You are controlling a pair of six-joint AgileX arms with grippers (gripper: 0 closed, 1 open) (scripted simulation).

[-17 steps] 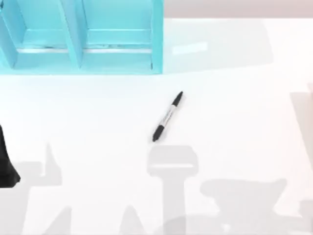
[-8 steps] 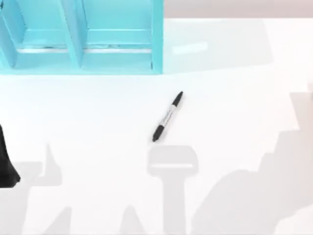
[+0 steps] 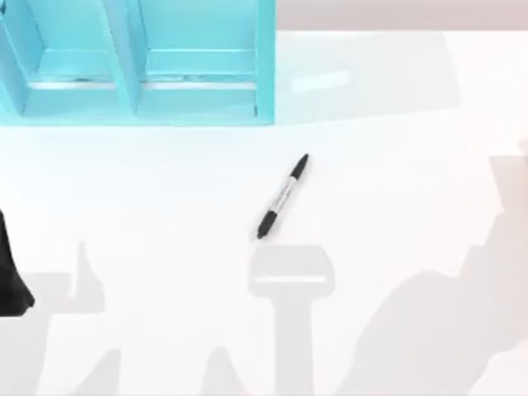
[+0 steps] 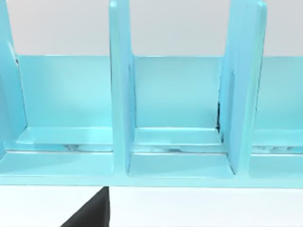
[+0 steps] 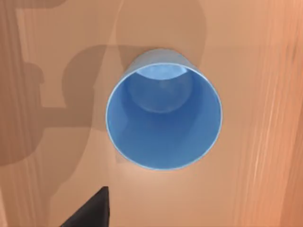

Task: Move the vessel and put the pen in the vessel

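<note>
The left arm (image 3: 11, 276) shows as a dark shape at the table's left edge, below and left of the teal shelf (image 3: 136, 62), well apart from the pen; whether its gripper is spread or pressed together cannot be told. Its wrist camera faces the shelf's upright dividers (image 4: 120, 94) and open compartments. The pen (image 3: 283, 196) lies flat on the white table (image 3: 396, 181), below and just right of the shelf's right corner, slanted, its upper tip pointing up and to the right. The right wrist view looks straight down into the blue vessel (image 5: 163, 120), which stands upright and open on a wood-toned surface (image 5: 255, 71); the right gripper's state cannot be told.
</note>
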